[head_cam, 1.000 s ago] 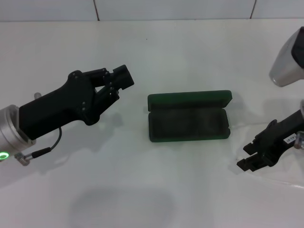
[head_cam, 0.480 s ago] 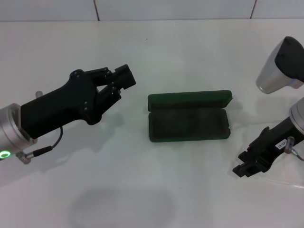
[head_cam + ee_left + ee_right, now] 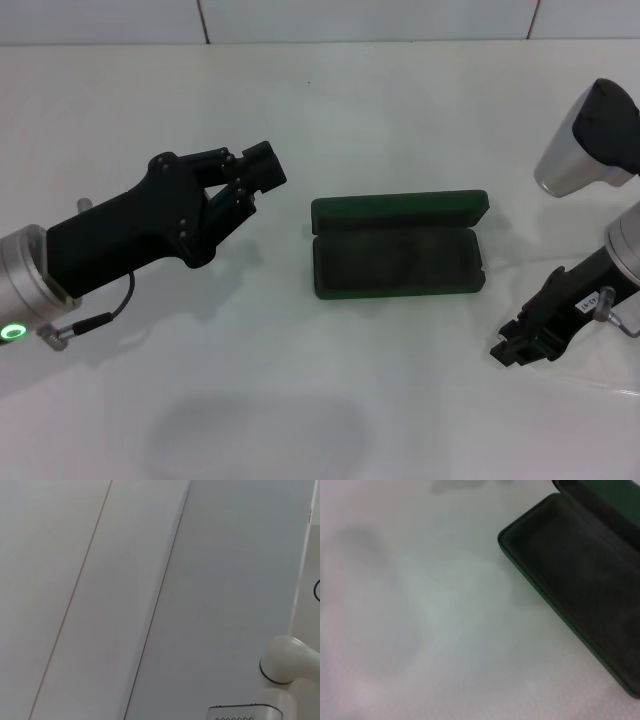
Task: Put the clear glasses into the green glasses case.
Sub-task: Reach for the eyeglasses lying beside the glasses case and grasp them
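Risk-wise, the clear glasses (image 3: 600,375) right of the open green glasses case (image 3: 398,246) barely show; right hand (image 3: 512,350) sits low there, grip state unclear, could miss or shove them.

I see the green glasses case (image 3: 398,246) lying open mid-table (image 3: 400,100), lid behind its tray. My left gripper (image 3: 250,180) sits to its left, my right gripper (image 3: 515,345) right and nearer me.
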`<action>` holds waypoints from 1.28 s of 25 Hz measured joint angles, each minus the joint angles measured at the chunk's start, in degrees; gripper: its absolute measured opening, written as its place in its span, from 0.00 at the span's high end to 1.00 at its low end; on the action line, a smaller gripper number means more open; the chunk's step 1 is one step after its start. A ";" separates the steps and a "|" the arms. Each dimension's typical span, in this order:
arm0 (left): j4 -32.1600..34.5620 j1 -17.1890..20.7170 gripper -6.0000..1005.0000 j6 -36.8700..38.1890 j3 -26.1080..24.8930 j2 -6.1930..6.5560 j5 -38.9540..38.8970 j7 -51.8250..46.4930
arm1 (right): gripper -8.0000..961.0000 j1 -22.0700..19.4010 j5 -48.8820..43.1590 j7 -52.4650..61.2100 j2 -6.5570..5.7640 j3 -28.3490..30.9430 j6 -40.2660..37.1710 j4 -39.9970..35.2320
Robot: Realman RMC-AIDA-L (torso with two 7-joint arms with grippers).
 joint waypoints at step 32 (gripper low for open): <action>-0.16 0.48 0.86 0.01 0.00 -0.19 -0.10 0.61 | 0.86 1.49 0.02 0.14 0.00 -1.28 1.52 4.26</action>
